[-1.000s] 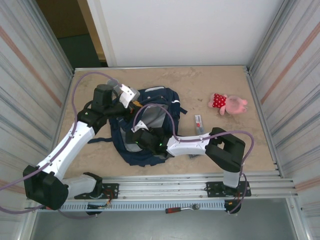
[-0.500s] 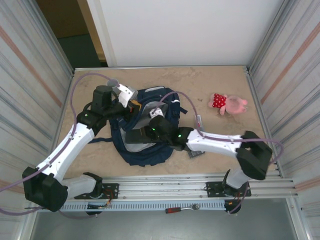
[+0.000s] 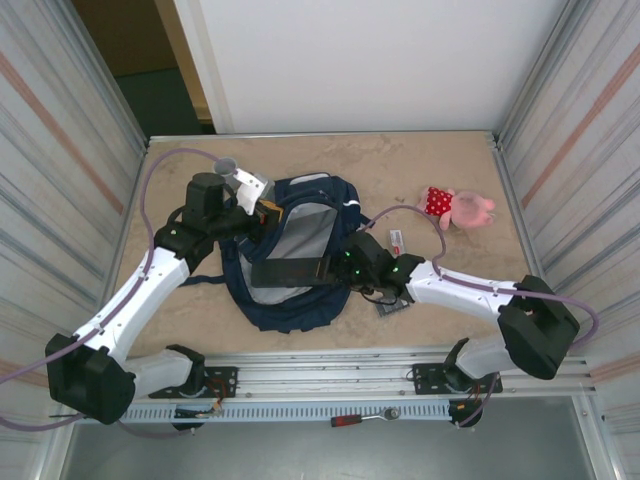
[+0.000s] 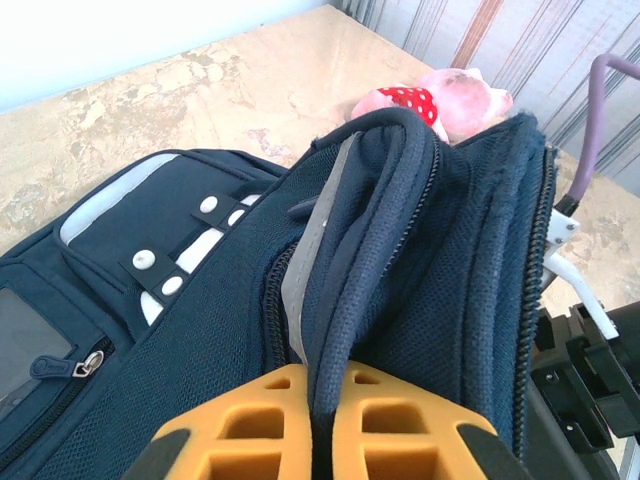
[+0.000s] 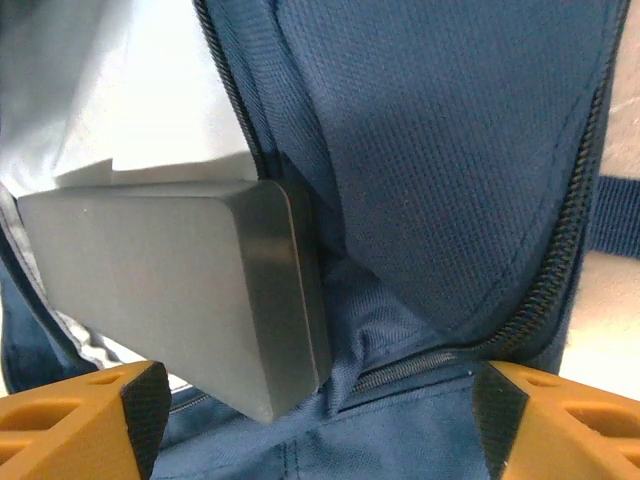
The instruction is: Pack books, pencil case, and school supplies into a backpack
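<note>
The navy backpack (image 3: 290, 312) lies open on the table, its pale lining showing. My left gripper (image 3: 262, 212) is shut on the backpack's top rim (image 4: 345, 300) and holds it up. The pencil case (image 3: 285, 272), a flat black oblong, rests in the opening. In the right wrist view the pencil case (image 5: 170, 270) lies against the blue fabric (image 5: 450, 130), free of both fingers. My right gripper (image 3: 333, 268) stands open just right of it, jaws wide apart (image 5: 320, 430). Two school supplies lie on the table: a slim grey piece with a red mark (image 3: 397, 243) and a dark grey one (image 3: 393, 306). The books are out of view.
A pink and red plush toy (image 3: 455, 207) lies at the back right, also seen past the backpack (image 4: 430, 100). A small grey cup (image 3: 226, 164) stands behind the left arm. Metal walls close in both sides, and a rail runs along the near edge.
My right arm has drawn back to the right out of the backpack and its jaws have opened, leaving the black pencil case in the opening. The left gripper has kept its hold.
</note>
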